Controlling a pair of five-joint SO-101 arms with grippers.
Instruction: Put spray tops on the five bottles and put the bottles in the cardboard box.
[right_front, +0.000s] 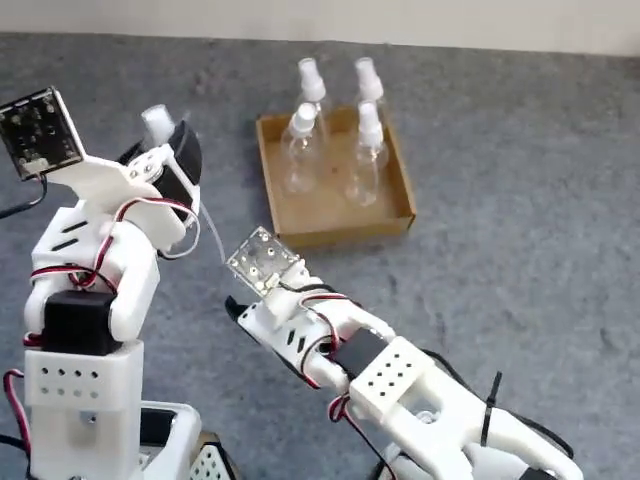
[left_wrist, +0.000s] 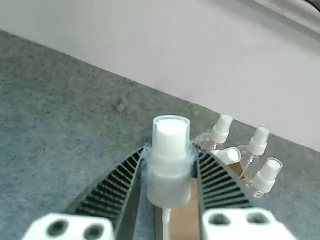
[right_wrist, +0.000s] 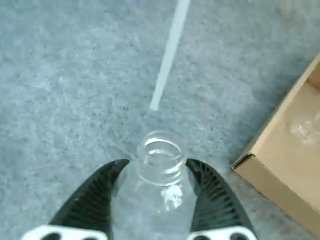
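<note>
My left gripper (left_wrist: 170, 156) is shut on a white spray top (left_wrist: 170, 160), held raised at the left of the table (right_front: 158, 122). Its thin dip tube (right_front: 210, 235) hangs down toward the right arm. My right gripper (right_wrist: 158, 172) is shut on a clear bottle (right_wrist: 160, 160) with an open neck, and stands near the box's front left corner (right_front: 240, 305). The tube's end (right_wrist: 155, 102) hovers just beyond the bottle mouth, not inside it. The cardboard box (right_front: 396, 225) holds several capped clear bottles (right_front: 300, 145).
The box's corner (right_wrist: 280, 170) lies close beside the held bottle. Grey carpet-like table surface (right_front: 520, 150) spreads to the right of the box and in front of it. A pale wall (left_wrist: 200, 50) runs along the far edge.
</note>
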